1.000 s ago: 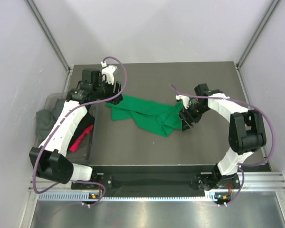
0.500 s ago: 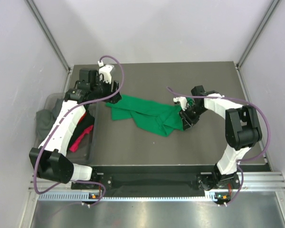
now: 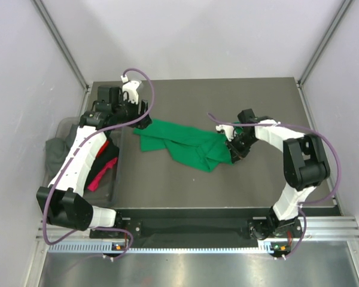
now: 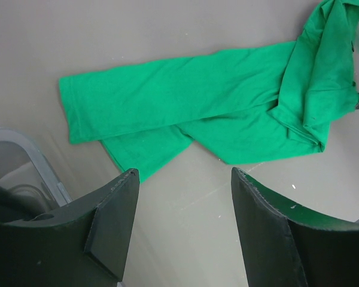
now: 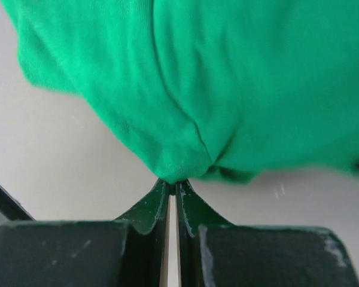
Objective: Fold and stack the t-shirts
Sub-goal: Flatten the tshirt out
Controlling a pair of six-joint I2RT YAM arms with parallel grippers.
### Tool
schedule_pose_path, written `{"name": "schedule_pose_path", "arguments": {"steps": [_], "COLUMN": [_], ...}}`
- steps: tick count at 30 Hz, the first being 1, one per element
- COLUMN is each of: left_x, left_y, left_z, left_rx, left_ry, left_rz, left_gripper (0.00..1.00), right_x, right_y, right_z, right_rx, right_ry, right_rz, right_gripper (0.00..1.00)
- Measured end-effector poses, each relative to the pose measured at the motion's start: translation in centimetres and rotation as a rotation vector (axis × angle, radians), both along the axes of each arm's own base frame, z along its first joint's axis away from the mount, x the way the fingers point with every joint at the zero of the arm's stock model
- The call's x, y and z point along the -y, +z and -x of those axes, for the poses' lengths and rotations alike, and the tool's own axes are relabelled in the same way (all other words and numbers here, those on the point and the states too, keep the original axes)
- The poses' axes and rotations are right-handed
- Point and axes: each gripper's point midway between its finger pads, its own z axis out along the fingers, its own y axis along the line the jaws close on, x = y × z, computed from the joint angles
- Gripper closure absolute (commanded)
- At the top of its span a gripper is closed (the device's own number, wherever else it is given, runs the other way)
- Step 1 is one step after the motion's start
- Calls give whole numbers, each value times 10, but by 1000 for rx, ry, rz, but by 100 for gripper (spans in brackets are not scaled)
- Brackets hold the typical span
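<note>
- Green t-shirt (image 3: 182,142) — plain bright cloth, crumpled into a long strip, lying on the middle of the table (image 3: 227,101), bunched thicker at its right end.
- Right gripper (image 3: 232,150): jaws pressed together, pinching a fold of that right end.
- Left gripper (image 4: 184,174): jaws spread, holding nothing, above the shirt's left end.
- Clear bin (image 3: 64,124) at the table's left edge holds a grey t-shirt (image 3: 55,152) and pink-red cloth (image 3: 97,177) — partly hidden by the left arm, shapes unclear.
- Table surface dark grey, matte; pale walls (image 3: 185,36) around.

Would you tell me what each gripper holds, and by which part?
The right gripper pinches the green t-shirt by a bunched fold; the left gripper holds nothing.
</note>
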Motion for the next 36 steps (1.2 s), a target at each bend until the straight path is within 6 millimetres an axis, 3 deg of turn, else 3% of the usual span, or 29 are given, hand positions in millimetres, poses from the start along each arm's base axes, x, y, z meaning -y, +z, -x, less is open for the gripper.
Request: {"name": "schedule_pose_path", "arguments": {"steps": [3, 8, 11, 13, 17, 21, 25, 29, 30, 34, 36], "left_x": [0, 1, 1, 2, 8, 7, -6, -24, -25, -34, -36], "left_y": [0, 4, 10, 10, -17, -69, -112, -137, -144, -167, -179], "left_z": [0, 1, -7, -17, -32, -36, -36, -42, -43, -46, -45], "left_rx": [-1, 1, 16, 20, -46, -168, -258, -300, -315, -362, -388], "left_ry": [-2, -10, -13, -17, -53, -92, -113, -127, -132, -147, -154], "left_rz": [2, 1, -18, -46, -125, -247, -403, -547, -563, -626, -647], "left_gripper": [32, 33, 33, 33, 33, 35, 40, 42, 42, 44, 44], "right_x": [13, 44, 66, 84, 121, 161, 189, 204, 206, 205, 204], "right_y": [14, 82, 118, 125, 97, 63, 56, 51, 49, 45, 46], "right_z": [0, -3, 9, 27, 60, 85, 88, 87, 88, 87, 85], "right_rx": [70, 315, 449, 491, 437, 308, 263, 236, 227, 210, 217], "right_ry": [-4, 0, 12, 23, 27, -26, -113, -161, -167, -180, -189], "right_rz": [42, 108, 169, 230, 352, 447, 480, 493, 492, 476, 472], "right_gripper": [100, 100, 100, 100, 100, 100, 100, 98, 95, 53, 47]}}
